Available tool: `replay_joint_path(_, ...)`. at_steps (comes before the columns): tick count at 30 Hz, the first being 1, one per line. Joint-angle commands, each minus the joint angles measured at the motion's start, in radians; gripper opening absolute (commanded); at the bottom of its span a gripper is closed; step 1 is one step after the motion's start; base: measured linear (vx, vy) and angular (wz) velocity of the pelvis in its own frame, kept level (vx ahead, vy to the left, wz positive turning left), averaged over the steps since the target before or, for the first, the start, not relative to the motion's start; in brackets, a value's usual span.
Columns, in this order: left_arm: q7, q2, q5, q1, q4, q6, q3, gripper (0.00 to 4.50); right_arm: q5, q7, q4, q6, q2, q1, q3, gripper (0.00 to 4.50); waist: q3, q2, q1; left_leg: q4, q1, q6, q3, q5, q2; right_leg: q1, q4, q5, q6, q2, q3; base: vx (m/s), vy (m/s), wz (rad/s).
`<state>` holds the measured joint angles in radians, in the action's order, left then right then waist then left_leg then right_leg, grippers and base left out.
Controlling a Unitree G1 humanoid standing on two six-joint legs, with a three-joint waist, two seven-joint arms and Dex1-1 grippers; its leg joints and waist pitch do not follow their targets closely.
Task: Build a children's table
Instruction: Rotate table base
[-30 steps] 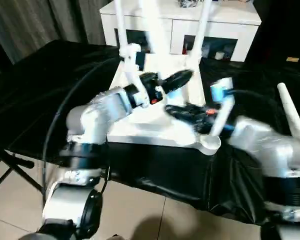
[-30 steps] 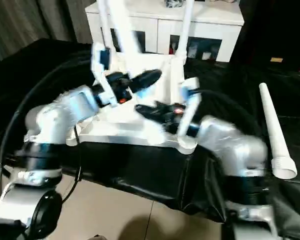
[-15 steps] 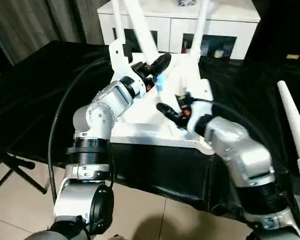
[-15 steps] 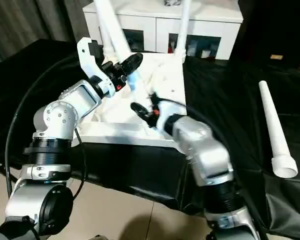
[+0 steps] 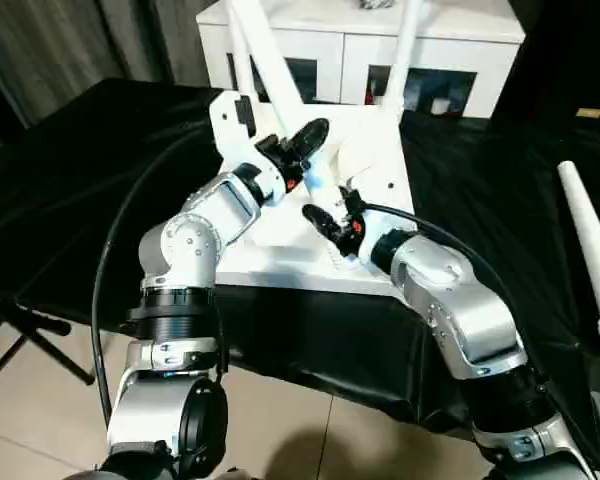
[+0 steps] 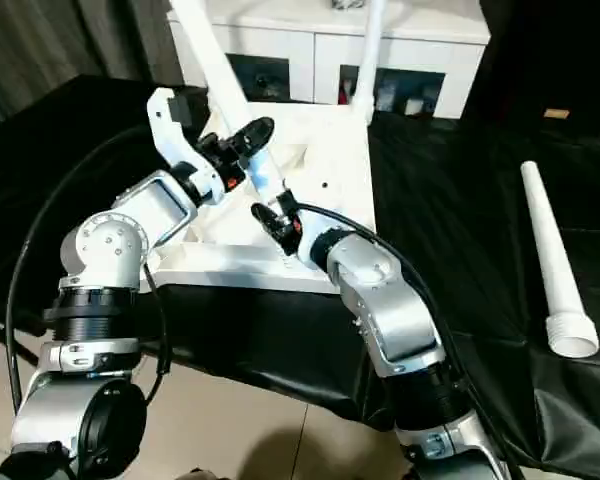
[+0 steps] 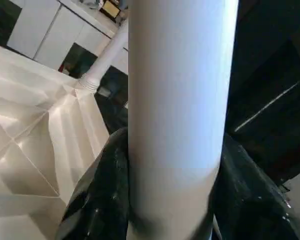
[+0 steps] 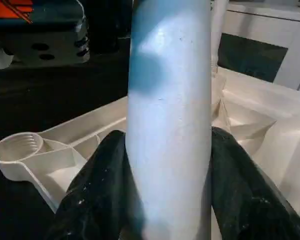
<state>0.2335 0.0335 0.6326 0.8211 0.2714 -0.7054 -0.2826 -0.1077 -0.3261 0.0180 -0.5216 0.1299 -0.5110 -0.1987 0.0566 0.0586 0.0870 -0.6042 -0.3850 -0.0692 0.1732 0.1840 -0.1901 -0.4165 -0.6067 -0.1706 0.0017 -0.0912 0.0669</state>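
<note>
The white tabletop [image 5: 380, 160] lies ribbed side up on the black-draped bench. Two legs stand in its far corner sockets, one on the left [image 5: 238, 50] and one on the right [image 5: 404, 45]. A third leg [image 5: 270, 60] leans across the tabletop with both grippers on it. My left gripper [image 5: 308, 138] is shut on that leg higher up, its black fingers [image 7: 97, 195] pressing both sides of the tube [image 7: 175, 100]. My right gripper [image 5: 325, 217] is shut on the same leg [image 8: 167, 90] lower down. A fourth leg [image 5: 585, 250] lies loose on the cloth at the right. An empty round socket [image 8: 17, 147] is near.
A white cabinet [image 5: 360, 50] with dark glass doors stands right behind the bench. Black cloth [image 5: 80, 180] covers the bench to both sides of the tabletop. A black stand leg [image 5: 30, 340] juts over the tiled floor at the lower left.
My left gripper has closed around the leaning leg. Both arms have drawn in over the tabletop's middle.
</note>
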Motion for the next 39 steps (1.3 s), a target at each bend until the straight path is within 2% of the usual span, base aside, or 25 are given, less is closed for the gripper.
replay_joint_path(1,0.048,-0.014,0.025,0.001,-0.036,-0.018,0.022,1.85,-0.005,0.0,-0.023,0.024,-0.008,-0.031,0.015,1.86,-0.08,-0.013,0.0,0.062,0.01,0.043,-0.005,0.099,-0.017,0.066,0.056,-0.084,-0.208,-0.038,-0.036,0.0,0.0,0.0)
replay_joint_path(2,0.053,-0.017,0.025,0.001,-0.037,-0.018,0.023,1.85,-0.008,-0.002,-0.024,0.025,-0.009,-0.031,0.017,1.86,-0.08,-0.011,-0.001,0.062,0.009,0.045,-0.005,0.1,-0.018,0.066,0.056,-0.082,-0.21,-0.038,-0.036,0.0,0.0,0.0)
replay_joint_path(3,0.062,-0.021,0.027,0.0,-0.041,-0.018,0.026,1.85,-0.015,-0.01,-0.028,0.028,-0.013,-0.033,0.022,2.21,-0.08,-0.011,-0.001,0.062,0.01,0.045,-0.005,0.101,-0.018,0.065,0.055,-0.082,-0.21,-0.038,-0.036,0.0,0.0,0.0)
replay_joint_path(4,0.07,-0.026,0.027,0.0,-0.044,-0.02,0.03,1.85,-0.022,-0.015,-0.028,0.025,-0.014,-0.033,0.027,2.56,-0.079,-0.005,-0.001,0.063,0.011,0.044,-0.006,0.106,-0.018,0.065,0.055,-0.082,-0.213,-0.037,-0.036,0.0,0.0,0.0)
replay_joint_path(5,0.095,-0.038,0.029,-0.001,-0.053,-0.025,0.041,1.85,-0.041,-0.027,-0.029,0.018,-0.017,-0.035,0.04,2.56,-0.079,-0.008,-0.002,0.063,0.011,0.046,-0.005,0.111,-0.017,0.065,0.057,-0.085,-0.212,-0.037,-0.036,0.0,0.0,0.0)
replay_joint_path(6,0.179,-0.076,0.04,-0.005,-0.075,-0.053,0.076,1.85,-0.096,-0.068,-0.026,-0.016,-0.013,-0.043,0.074,2.58,-0.081,-0.004,-0.001,0.062,0.013,0.05,-0.005,0.116,-0.017,0.065,0.053,-0.082,-0.22,-0.038,-0.037,0.0,0.0,0.0)
replay_joint_path(7,0.179,-0.076,0.04,-0.005,-0.075,-0.053,0.076,1.85,-0.096,-0.068,-0.026,-0.016,-0.013,-0.043,0.074,2.58,-0.08,-0.005,0.0,0.064,0.012,0.049,-0.006,0.115,-0.019,0.065,0.053,-0.08,-0.221,-0.037,-0.036,0.0,0.0,0.0)
replay_joint_path(8,0.272,-0.121,0.049,-0.008,-0.097,-0.084,0.12,1.85,-0.142,-0.114,-0.021,-0.062,0.008,-0.054,0.099,2.92,-0.08,-0.004,-0.002,0.062,0.013,0.046,-0.006,0.11,-0.019,0.064,0.052,-0.064,-0.226,-0.036,-0.036,0.0,0.0,0.0)
replay_joint_path(9,0.317,-0.139,0.055,-0.008,-0.106,-0.096,0.14,1.85,-0.159,-0.136,-0.021,-0.081,0.023,-0.06,0.108,2.92,-0.083,-0.004,-0.001,0.062,0.015,0.048,-0.007,0.104,-0.018,0.066,0.049,-0.054,-0.23,-0.035,-0.035,0.0,0.0,0.0)
replay_joint_path(11,0.366,-0.162,0.064,-0.01,-0.118,-0.115,0.164,1.84,-0.179,-0.167,-0.022,-0.103,0.04,-0.066,0.115,3.01,-0.079,-0.003,-0.001,0.062,0.014,0.049,-0.005,0.106,-0.019,0.065,0.048,-0.046,-0.237,-0.035,-0.036,0.0,0.0,0.0)
replay_joint_path(12,0.478,-0.216,0.08,-0.015,-0.149,-0.149,0.22,1.84,-0.239,-0.266,-0.019,-0.171,0.09,-0.081,0.124,3.01,-0.083,-0.006,0.002,0.061,0.017,0.055,-0.006,0.105,-0.017,0.07,0.044,-0.044,-0.246,-0.034,-0.036,0.0,0.0,0.0)
replay_joint_path(13,0.512,-0.234,0.082,-0.016,-0.156,-0.157,0.238,1.84,-0.264,-0.306,-0.017,-0.196,0.109,-0.085,0.126,3.01,-0.081,-0.007,0.002,0.061,0.015,0.056,-0.005,0.104,-0.02,0.069,0.044,-0.042,-0.248,-0.035,-0.037,0.0,0.0,0.0)
replay_joint_path(14,0.512,-0.234,0.082,-0.016,-0.156,-0.157,0.238,1.84,-0.264,-0.306,-0.017,-0.196,0.109,-0.085,0.126,3.01,-0.079,-0.005,0.003,0.061,0.016,0.055,-0.004,0.11,-0.02,0.067,0.045,-0.047,-0.251,-0.035,-0.036,0.0,0.0,0.0)
replay_joint_path(16,0.576,-0.263,0.092,-0.012,-0.164,-0.16,0.255,1.84,-0.321,-0.405,-0.009,-0.251,0.159,-0.085,0.12,3.01,-0.079,-0.012,0.003,0.06,0.013,0.048,-0.003,0.108,-0.02,0.068,0.046,-0.057,-0.253,-0.039,-0.038,0.0,0.0,0.0)
replay_joint_path(18,0.617,-0.277,0.106,-0.007,-0.171,-0.164,0.258,1.84,-0.345,-0.456,-0.013,-0.273,0.186,-0.084,0.117,3.01,-0.08,-0.015,0.008,0.059,0.013,0.05,-0.003,0.11,-0.019,0.072,0.045,-0.073,-0.255,-0.04,-0.038,0.0,0.0,0.0)
replay_joint_path(20,0.667,-0.295,0.122,0.001,-0.178,-0.169,0.26,1.84,-0.373,-0.513,-0.027,-0.297,0.217,-0.084,0.113,3.01,-0.079,-0.014,0.009,0.059,0.011,0.044,-0.003,0.114,-0.02,0.069,0.046,-0.1,-0.25,-0.042,-0.037,0.0,0.0,0.0)
replay_joint_path(23,0.706,-0.315,0.134,0.01,-0.176,-0.177,0.259,1.84,-0.39,-0.554,-0.048,-0.316,0.241,-0.09,0.101,3.01,-0.079,-0.016,0.01,0.059,0.01,0.039,-0.003,0.118,-0.019,0.07,0.048,-0.125,-0.244,-0.043,-0.037,0.0,0.0,0.0)
replay_joint_path(24,0.713,-0.318,0.134,0.01,-0.175,-0.177,0.26,1.84,-0.393,-0.559,-0.049,-0.319,0.244,-0.091,0.098,2.75,-0.079,-0.017,0.01,0.059,0.011,0.038,-0.004,0.113,-0.02,0.069,0.048,-0.128,-0.242,-0.043,-0.037,0.0,0.0,0.0)
replay_joint_path(26,0.73,-0.326,0.134,0.011,-0.173,-0.176,0.264,1.84,-0.404,-0.573,-0.048,-0.331,0.252,-0.093,0.09,2.68,-0.079,-0.016,0.011,0.059,0.012,0.035,-0.003,0.118,-0.02,0.067,0.05,-0.142,-0.239,-0.042,-0.037,0.0,0.0,0.0)
replay_joint_path(27,0.736,-0.328,0.131,0.011,-0.17,-0.173,0.264,1.84,-0.409,-0.583,-0.045,-0.338,0.257,-0.092,0.084,2.51,-0.078,-0.017,0.012,0.059,0.012,0.033,-0.004,0.123,-0.02,0.066,0.051,-0.159,-0.234,-0.043,-0.037,0.0,0.0,0.0)
replay_joint_path(29,0.74,-0.329,0.128,0.012,-0.168,-0.171,0.263,1.84,-0.413,-0.589,-0.042,-0.342,0.26,-0.092,0.081,2.51,-0.078,-0.017,0.013,0.06,0.012,0.03,-0.004,0.123,-0.02,0.066,0.052,-0.166,-0.231,-0.043,-0.037,0.0,0.0,0.0)
replay_joint_path(30,0.74,-0.328,0.127,0.012,-0.166,-0.17,0.262,1.84,-0.413,-0.591,-0.042,-0.343,0.261,-0.092,0.08,2.29,-0.079,-0.016,0.014,0.06,0.011,0.026,-0.004,0.121,-0.021,0.065,0.051,-0.163,-0.228,-0.042,-0.036,0.0,0.0,0.0)
replay_joint_path(34,0.742,-0.331,0.127,0.015,-0.155,-0.16,0.253,1.84,-0.408,-0.597,-0.045,-0.342,0.265,-0.09,0.071,2.07,-0.081,-0.015,0.018,0.059,0.011,0.023,-0.005,0.116,-0.02,0.065,0.05,-0.152,-0.226,-0.042,-0.036,0.0,0.0,0.0)
replay_joint_path(36,0.742,-0.33,0.123,0.02,-0.143,-0.152,0.246,1.84,-0.397,-0.571,-0.053,-0.328,0.252,-0.092,0.076,1.99,-0.081,-0.01,0.019,0.059,0.012,0.019,-0.005,0.122,-0.02,0.063,0.05,-0.152,-0.226,-0.041,-0.036,0.0,0.0,0.0)
replay_joint_path(39,0.671,-0.32,0.048,0.026,-0.116,-0.085,0.251,1.84,-0.367,-0.493,-0.071,-0.297,0.219,-0.1,0.091,1.91,-0.082,-0.008,0.018,0.06,0.011,0.012,-0.006,0.121,-0.02,0.064,0.052,-0.147,-0.222,-0.042,-0.035,0.0,0.0,0.0)
